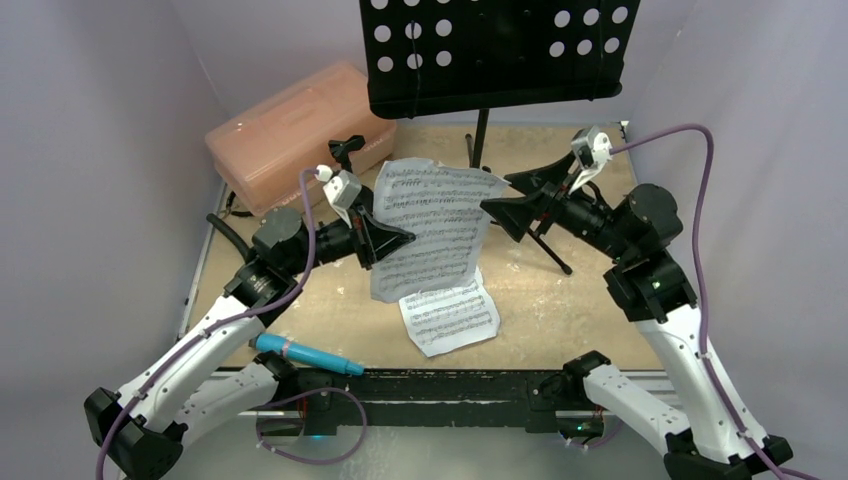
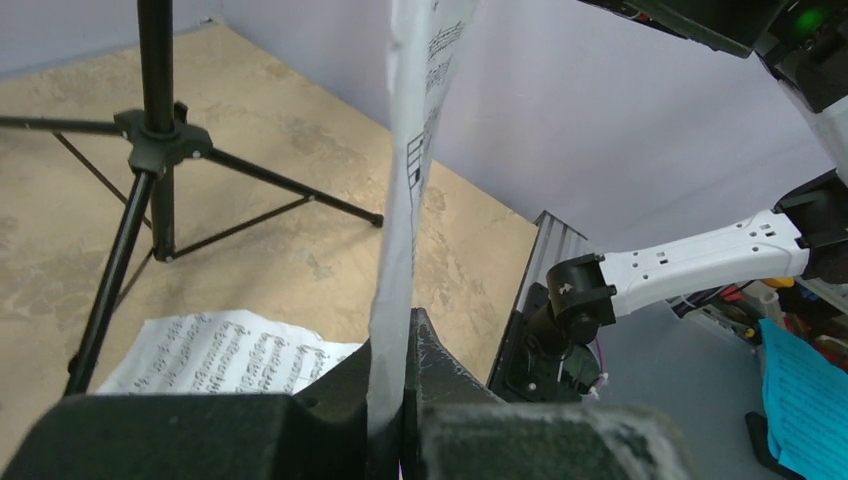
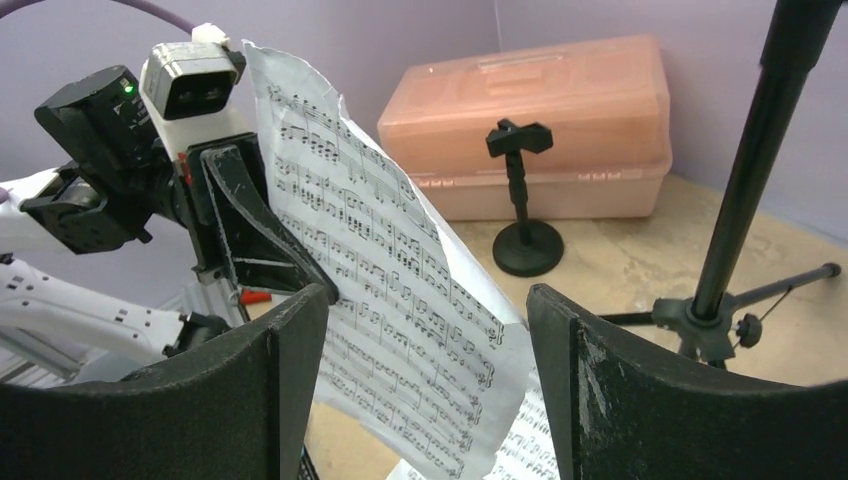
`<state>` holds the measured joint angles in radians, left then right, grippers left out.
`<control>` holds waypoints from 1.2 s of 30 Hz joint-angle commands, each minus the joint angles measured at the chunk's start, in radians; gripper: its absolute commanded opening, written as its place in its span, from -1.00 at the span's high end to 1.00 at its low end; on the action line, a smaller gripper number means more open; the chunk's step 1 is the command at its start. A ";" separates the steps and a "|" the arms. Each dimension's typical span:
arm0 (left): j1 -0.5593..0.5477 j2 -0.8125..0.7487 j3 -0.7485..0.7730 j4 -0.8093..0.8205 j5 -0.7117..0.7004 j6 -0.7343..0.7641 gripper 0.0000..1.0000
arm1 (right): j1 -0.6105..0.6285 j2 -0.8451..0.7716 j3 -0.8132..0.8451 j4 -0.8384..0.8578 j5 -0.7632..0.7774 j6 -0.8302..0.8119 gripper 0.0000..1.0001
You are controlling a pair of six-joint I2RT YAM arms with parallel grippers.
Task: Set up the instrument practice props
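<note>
My left gripper [image 1: 395, 240] is shut on the left edge of a white sheet-music page [image 1: 435, 225] and holds it upright above the table; the pinch shows in the left wrist view [image 2: 405, 345]. My right gripper [image 1: 500, 205] is open at the page's right edge; in the right wrist view [image 3: 430, 300] the page [image 3: 390, 270] hangs between and just ahead of its fingers. A second page [image 1: 450, 315] lies flat on the table below. The black music stand [image 1: 500, 50] rises at the back. The small mic stand [image 1: 347, 152] is back left. The cyan microphone [image 1: 300, 354] lies at the front left.
A pink translucent box [image 1: 295, 130] sits at the back left behind the mic stand. The music stand's tripod legs [image 1: 545, 245] spread under my right gripper. A small red-handled tool [image 3: 255, 297] shows behind the left gripper. Purple walls enclose the table.
</note>
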<state>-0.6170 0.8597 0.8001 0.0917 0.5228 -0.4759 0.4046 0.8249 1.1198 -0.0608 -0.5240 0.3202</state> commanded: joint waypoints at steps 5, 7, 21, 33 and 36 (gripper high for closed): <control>-0.002 0.056 0.205 -0.032 0.046 0.072 1.00 | -0.002 0.061 0.194 -0.008 0.087 -0.010 -0.51; -0.002 0.075 0.250 -0.031 0.039 0.068 1.00 | -0.001 0.076 0.233 0.001 0.109 -0.005 -0.51; -0.002 0.182 0.493 0.167 -0.148 -0.151 1.00 | -0.001 0.192 0.533 -0.061 0.288 -0.047 -0.67; -0.001 0.199 0.537 0.319 -0.248 -0.145 1.00 | -0.001 0.253 0.671 -0.191 0.521 -0.129 -0.62; -0.002 0.232 0.580 0.335 -0.236 -0.120 1.00 | -0.002 0.281 0.723 -0.234 0.542 -0.166 -0.63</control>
<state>-0.6170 1.0580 1.3056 0.3439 0.2951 -0.6327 0.4046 1.0878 1.7550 -0.2676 -0.0593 0.2268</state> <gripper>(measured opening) 0.003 0.812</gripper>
